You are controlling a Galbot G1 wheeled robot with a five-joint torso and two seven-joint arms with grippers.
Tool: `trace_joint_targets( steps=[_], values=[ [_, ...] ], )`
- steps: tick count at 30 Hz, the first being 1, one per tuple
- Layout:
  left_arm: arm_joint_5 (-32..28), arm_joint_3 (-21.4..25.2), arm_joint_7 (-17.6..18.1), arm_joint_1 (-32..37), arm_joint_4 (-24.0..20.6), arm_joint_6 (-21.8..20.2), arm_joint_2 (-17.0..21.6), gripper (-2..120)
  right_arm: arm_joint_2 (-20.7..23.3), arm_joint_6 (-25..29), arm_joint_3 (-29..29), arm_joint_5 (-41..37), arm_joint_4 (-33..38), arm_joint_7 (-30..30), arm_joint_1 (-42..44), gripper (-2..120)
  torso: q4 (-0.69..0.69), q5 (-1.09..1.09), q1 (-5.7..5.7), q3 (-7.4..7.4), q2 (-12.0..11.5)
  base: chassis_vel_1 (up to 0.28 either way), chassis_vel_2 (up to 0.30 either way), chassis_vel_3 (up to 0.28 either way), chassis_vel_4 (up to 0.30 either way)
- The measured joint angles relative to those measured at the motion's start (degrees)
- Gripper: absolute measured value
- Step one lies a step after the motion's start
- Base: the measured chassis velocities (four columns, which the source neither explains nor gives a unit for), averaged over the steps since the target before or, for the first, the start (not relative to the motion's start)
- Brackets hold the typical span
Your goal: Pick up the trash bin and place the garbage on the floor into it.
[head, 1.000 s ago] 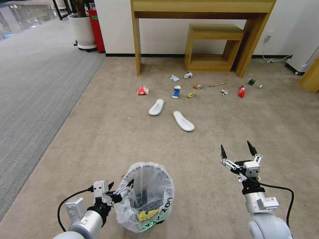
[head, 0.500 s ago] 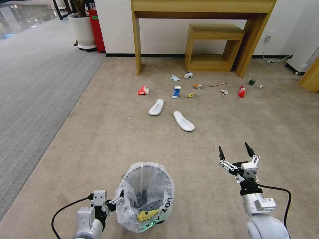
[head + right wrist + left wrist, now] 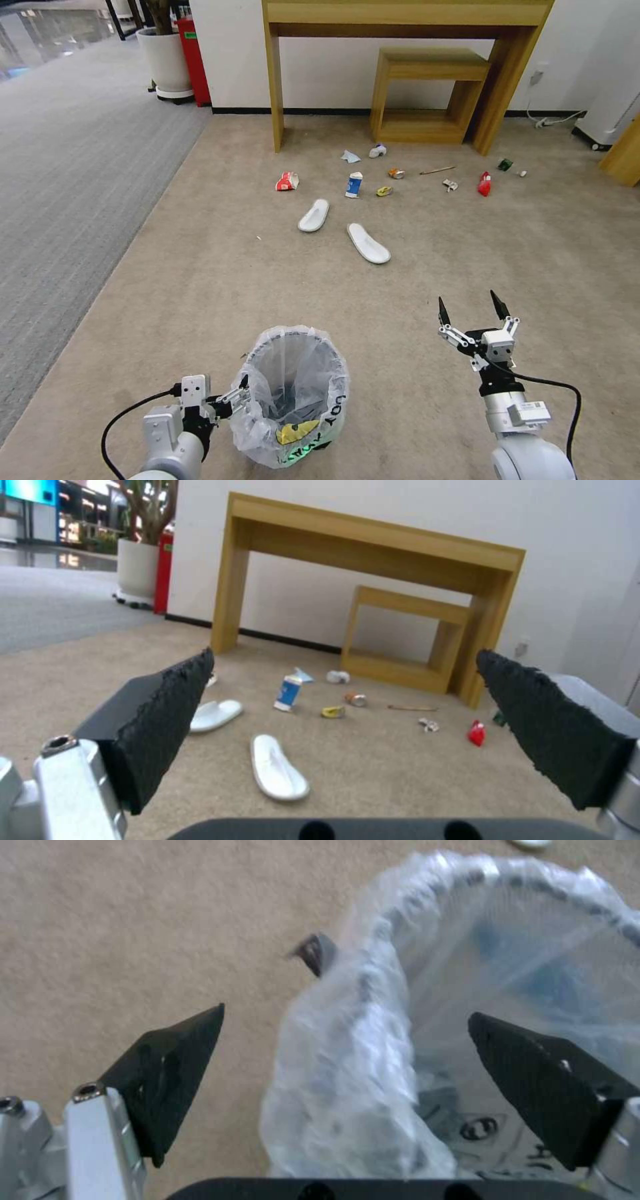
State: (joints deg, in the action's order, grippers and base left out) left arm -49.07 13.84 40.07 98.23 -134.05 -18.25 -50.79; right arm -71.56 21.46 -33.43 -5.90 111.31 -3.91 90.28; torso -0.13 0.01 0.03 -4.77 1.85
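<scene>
The trash bin (image 3: 293,393), see-through with a clear white bag, stands on the beige carpet floor (image 3: 200,280) close in front of me. My left gripper (image 3: 235,399) is open at the bin's left rim. In the left wrist view the left gripper (image 3: 347,1060) straddles the bagged rim (image 3: 373,990), one finger outside and one over the inside. My right gripper (image 3: 470,305) hovers open and empty to the right of the bin. The garbage lies far ahead: two white slippers (image 3: 313,215) (image 3: 368,243), a red cup (image 3: 287,181), a blue-white carton (image 3: 354,185), a can (image 3: 396,173), a stick (image 3: 437,171) and a red wrapper (image 3: 484,184).
A wooden desk (image 3: 407,13) with a low wooden shelf (image 3: 427,93) under it stands against the wall behind the litter. Grey striped carpet (image 3: 60,167) runs along the left, with a white planter (image 3: 165,63) at the back. Open carpet lies between the bin and the slippers.
My left gripper has dropped lower and drawn back along the bin's left rim. The right gripper has shifted only slightly. The bin and litter have not moved.
</scene>
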Motion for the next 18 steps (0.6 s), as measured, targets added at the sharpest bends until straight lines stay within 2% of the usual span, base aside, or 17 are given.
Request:
trace_joint_targets(
  steps=[7,16,18],
  values=[
    [0.4,-4.0,-1.6,-5.2,3.2,0.8,-2.2,95,-1.0,-0.3,0.5,0.6,0.1,0.5,0.3,100,-0.01,-0.02,0.0,0.0,0.0,0.0,0.0,0.0,0.0],
    [-1.0,-4.2,-2.0,-8.7,5.6,1.5,-0.6,95,-1.3,-0.1,0.2,0.6,0.3,0.5,0.9,100,-0.01,-0.01,0.0,0.0,0.0,0.0,0.0,0.0,0.0],
    [-0.9,-5.4,-2.0,-9.5,6.7,1.5,-0.5,95,-1.3,-0.1,0.0,0.7,0.3,0.5,1.0,100,-0.01,-0.01,0.0,0.0,0.0,0.0,0.0,0.0,0.0]
  ],
)
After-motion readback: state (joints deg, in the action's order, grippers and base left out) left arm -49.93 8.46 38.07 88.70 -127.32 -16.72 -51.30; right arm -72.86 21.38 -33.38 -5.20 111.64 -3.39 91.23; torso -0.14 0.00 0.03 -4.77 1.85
